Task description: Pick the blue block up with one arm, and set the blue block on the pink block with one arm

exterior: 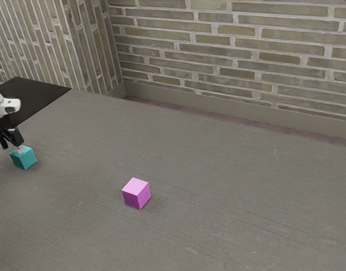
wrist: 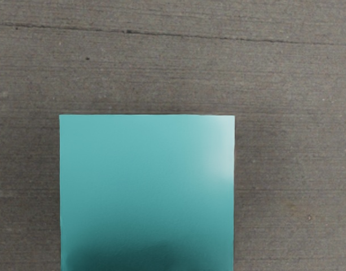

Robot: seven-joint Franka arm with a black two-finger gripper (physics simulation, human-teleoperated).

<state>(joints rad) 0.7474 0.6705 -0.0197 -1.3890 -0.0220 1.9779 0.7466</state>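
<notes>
Your claw is sitting at the blue block's top, and you cannot tell whether it is gripping. A shallow hold is risking a drop short of the pink block.

The plain teal-blue cube block is darker on its side faces, the solid pink cube block leans toward magenta, the dull grey counter carries faint paler streaks, the olive-tan brick wall shows pale mortar lines, and the flat panel is black.
</notes>
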